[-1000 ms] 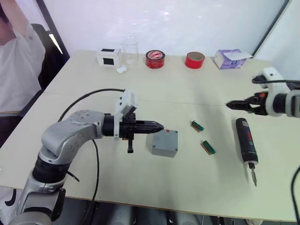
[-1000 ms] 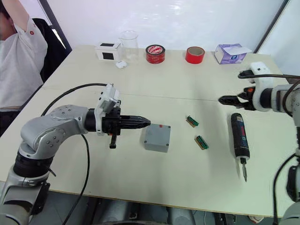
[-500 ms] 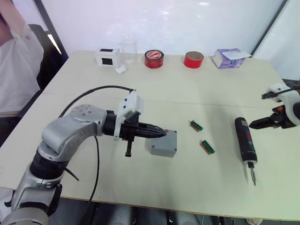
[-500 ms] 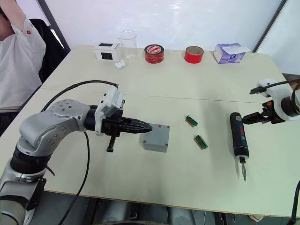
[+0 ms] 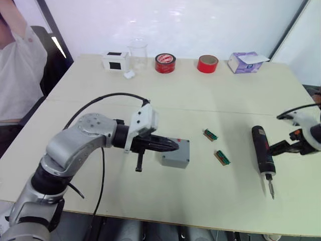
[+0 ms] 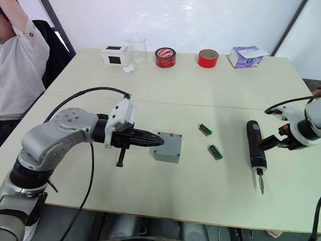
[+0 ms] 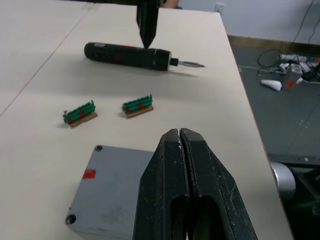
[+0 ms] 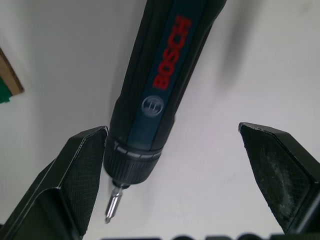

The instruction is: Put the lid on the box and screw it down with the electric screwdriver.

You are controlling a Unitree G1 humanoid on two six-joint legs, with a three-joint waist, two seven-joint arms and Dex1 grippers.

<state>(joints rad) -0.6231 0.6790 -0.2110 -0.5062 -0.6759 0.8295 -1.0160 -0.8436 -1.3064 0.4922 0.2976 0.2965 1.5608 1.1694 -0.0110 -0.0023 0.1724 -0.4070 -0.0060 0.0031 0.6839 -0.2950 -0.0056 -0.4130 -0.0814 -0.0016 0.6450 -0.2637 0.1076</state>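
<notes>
The grey box sits mid-table. Its flat top face has corner screw holes and a small red mark; this looks like the lid seated on it, though I see no seam. My left gripper is shut, with nothing in it, and its tips hover at the box's left top edge. The electric screwdriver lies on the table to the right, bit toward the near edge. My right gripper is open around its front end, one finger close beside it, the other well apart.
Two small green-and-brown pieces lie between box and screwdriver. Along the far edge stand a white-and-black box, a glass beaker, two red tape rolls and a purple tissue box. A person sits far left.
My right gripper has come from beyond the screwdriver's rear end toward the near edge, to its middle. My left gripper has stayed over the box's edge.
</notes>
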